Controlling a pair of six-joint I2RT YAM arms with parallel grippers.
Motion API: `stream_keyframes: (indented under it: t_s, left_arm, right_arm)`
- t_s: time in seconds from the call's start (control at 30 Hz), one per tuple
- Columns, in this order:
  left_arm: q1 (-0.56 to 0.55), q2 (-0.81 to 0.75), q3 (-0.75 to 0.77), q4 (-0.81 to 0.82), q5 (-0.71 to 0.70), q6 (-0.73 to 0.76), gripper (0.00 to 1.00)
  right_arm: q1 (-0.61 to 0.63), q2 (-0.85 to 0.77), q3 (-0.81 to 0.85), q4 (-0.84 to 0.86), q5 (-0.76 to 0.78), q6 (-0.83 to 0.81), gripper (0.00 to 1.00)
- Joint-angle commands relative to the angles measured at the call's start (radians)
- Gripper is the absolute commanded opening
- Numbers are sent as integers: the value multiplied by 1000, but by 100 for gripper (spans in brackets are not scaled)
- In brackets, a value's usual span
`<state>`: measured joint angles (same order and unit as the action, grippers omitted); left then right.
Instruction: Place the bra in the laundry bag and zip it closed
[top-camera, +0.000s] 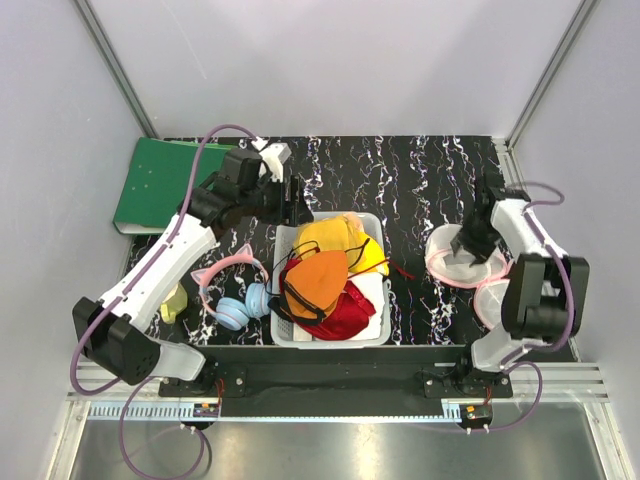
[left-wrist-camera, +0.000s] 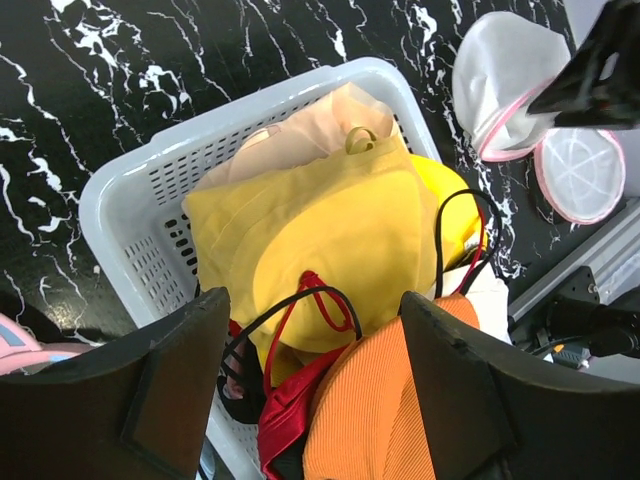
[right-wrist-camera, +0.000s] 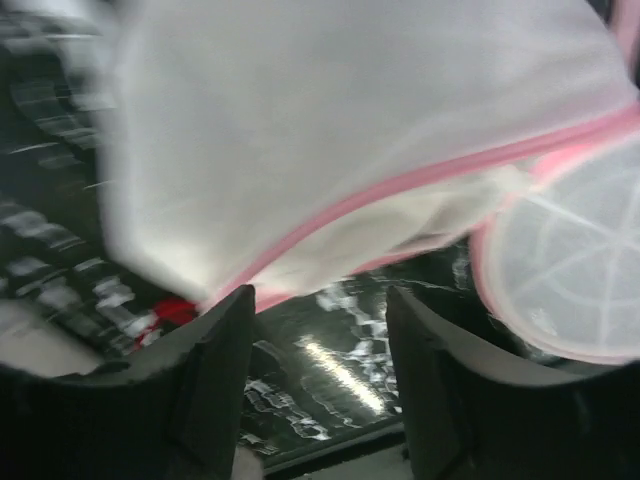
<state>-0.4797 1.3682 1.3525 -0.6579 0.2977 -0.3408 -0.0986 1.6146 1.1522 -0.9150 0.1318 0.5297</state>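
Note:
The plain yellow bra (top-camera: 322, 238) (left-wrist-camera: 320, 225) lies on top of the pile in the white plastic basket (top-camera: 372, 330) (left-wrist-camera: 125, 195), beside an orange bra (top-camera: 318, 280) (left-wrist-camera: 385, 425). My left gripper (top-camera: 292, 202) (left-wrist-camera: 312, 395) hovers open over the pile, holding nothing. The laundry bag (top-camera: 462, 262) (left-wrist-camera: 505, 80) (right-wrist-camera: 340, 130), white mesh with a pink rim, sits on the table at the right. Just over its near edge my right gripper (top-camera: 470, 243) (right-wrist-camera: 320, 375) is open, with only bare table between its fingers. That view is blurred.
A second round mesh pouch (top-camera: 495, 300) (left-wrist-camera: 580, 170) (right-wrist-camera: 570, 265) lies beside the bag. The basket also holds a red garment (top-camera: 345, 315) and a yellow bra with black straps (left-wrist-camera: 445, 195). Pink and blue headphones (top-camera: 235, 290) lie left of the basket. A green board (top-camera: 160, 182) sits far left.

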Motion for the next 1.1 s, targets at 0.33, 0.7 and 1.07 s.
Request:
stream_keyframes:
  t_s: [0.33,0.7,1.07]
  left_arm:
    - [69,-152,-29,24,-140,-82,73]
    - [82,-264,-115,24,-158,-116,74]
    - [87,-267,-118,26,-143,-124,73]
  right_arm:
    - [450,-6,408,324,-678,-154,84]
    - [570,100,371,380,-759,-168,47]
    - [596,90,299,381,-752,-183,26]
